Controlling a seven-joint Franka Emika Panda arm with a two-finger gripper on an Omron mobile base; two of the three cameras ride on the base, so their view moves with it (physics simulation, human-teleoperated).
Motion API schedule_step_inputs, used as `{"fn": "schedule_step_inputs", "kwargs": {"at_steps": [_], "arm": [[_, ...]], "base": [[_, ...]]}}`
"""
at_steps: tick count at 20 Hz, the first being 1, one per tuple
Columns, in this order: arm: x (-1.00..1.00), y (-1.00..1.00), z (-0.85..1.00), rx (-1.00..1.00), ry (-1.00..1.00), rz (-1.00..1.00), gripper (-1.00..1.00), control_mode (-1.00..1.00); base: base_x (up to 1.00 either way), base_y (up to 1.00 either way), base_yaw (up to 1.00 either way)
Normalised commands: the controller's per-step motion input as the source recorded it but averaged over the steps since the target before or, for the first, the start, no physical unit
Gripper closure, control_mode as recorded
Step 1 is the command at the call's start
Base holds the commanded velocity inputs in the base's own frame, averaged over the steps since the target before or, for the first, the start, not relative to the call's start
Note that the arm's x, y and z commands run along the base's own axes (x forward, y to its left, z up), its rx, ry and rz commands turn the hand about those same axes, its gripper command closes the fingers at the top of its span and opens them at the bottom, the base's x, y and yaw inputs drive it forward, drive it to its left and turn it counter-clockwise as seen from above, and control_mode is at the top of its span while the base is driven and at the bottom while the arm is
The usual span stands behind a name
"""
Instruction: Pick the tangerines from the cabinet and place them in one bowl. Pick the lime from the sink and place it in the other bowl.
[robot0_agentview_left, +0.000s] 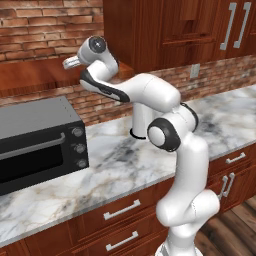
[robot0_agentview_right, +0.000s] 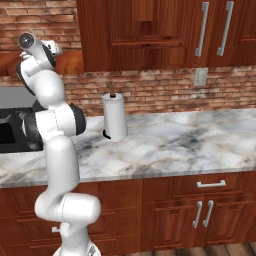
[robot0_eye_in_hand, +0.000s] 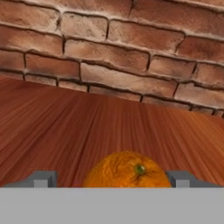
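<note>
One tangerine (robot0_eye_in_hand: 127, 171), orange with a small green stem dimple, lies on the reddish-brown wood floor of the cabinet (robot0_eye_in_hand: 65, 127). My gripper (robot0_eye_in_hand: 113, 180) is open, and its grey fingertips (robot0_eye_in_hand: 43, 179) stand on either side of the fruit with a gap on each side. In the left base view the arm reaches up and left, with the hand (robot0_agentview_left: 70, 63) over the cabinet's open shelf (robot0_agentview_left: 35, 75). The right base view shows the hand (robot0_agentview_right: 54, 48) at the upper left. The bowls, the lime and the sink are out of view.
A brick wall (robot0_eye_in_hand: 109, 57) closes the back of the shelf. Below stand a black oven (robot0_agentview_left: 35, 140) and a paper towel roll (robot0_agentview_right: 114, 117) on the marble counter (robot0_agentview_right: 190, 140). Closed wall cabinets (robot0_agentview_right: 150, 30) hang to the right.
</note>
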Motion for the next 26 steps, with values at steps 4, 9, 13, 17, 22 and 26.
{"fn": "schedule_step_inputs", "kwargs": {"at_steps": [4,9,13,17,22,26], "arm": [[0.05,0.01,-0.04,0.0,0.0,0.0,1.0,-1.0],[-0.17,-0.05,0.29,0.07,-0.05,0.0,1.0,-1.0],[-0.63,-0.12,0.42,0.08,-0.09,0.0,1.0,-1.0],[-1.0,-0.19,0.36,0.03,-0.12,0.05,1.0,-1.0],[-1.0,-0.27,0.27,0.01,-0.06,0.06,1.0,-1.0],[-1.0,-0.42,0.0,0.0,-0.05,0.07,1.0,-1.0]], "base": [[0.0,0.0,0.0],[0.0,0.0,0.0],[0.0,0.0,0.0],[0.0,0.0,0.0],[0.0,0.0,0.0],[0.0,0.0,0.0]]}}
